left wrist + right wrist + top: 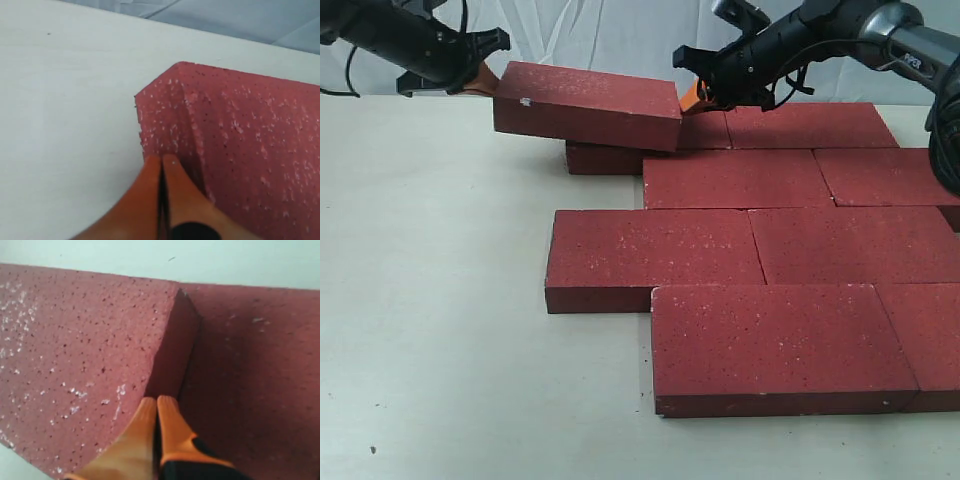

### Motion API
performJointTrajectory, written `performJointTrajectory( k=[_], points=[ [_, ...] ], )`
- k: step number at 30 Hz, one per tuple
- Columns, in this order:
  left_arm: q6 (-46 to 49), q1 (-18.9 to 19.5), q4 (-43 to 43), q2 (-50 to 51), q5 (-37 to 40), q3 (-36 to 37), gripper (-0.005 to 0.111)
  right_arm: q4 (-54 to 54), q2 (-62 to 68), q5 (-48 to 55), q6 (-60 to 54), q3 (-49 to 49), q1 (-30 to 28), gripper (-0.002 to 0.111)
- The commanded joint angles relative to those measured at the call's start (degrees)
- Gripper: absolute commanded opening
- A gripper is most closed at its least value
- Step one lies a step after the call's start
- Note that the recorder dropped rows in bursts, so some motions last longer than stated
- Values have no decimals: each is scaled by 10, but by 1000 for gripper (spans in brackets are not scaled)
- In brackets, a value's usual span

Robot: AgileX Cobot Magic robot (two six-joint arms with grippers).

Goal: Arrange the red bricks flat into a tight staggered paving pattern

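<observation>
Tilted brick (586, 105) above rear-left brick (605, 160), staggered rows (660, 250) in front, rightward

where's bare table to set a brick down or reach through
The table is bare left of the laid bricks, from front edge back to the tilted brick. A strip fronts the nearest brick. Crowded at back: left hand and right hand flank the tilted brick.

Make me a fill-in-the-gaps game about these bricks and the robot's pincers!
1. One brick is ____, not lying flat.
2. The left pincer and right pincer are both ____, not open.
3. Their fingers are coloured ____.
4. The pincers sit at that brick's two ____, not its middle.
Missing words: tilted, shut, orange, ends.
</observation>
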Motion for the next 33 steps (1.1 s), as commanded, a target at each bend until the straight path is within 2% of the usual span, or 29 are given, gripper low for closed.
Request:
performJointTrajectory(
  k=[1,14,23,28,33],
  points=[
    [-12,23,6,-6,52,-4,0,15,-9,10,-9,-3,37,-1],
    [-12,86,84,-6,151,-4,0,18,-14,19,-19,-3,131,-1],
    [-27,99,175,-6,165,-4,0,15,-14,-13,-19,-3,178,-1],
    [-30,99,219,-6,166,-4,0,19,-11,-31,-19,-3,185,-1],
    [-71,99,261,-6,157,-4,0,20,0,-46,-19,-3,190,-1]
  ],
)
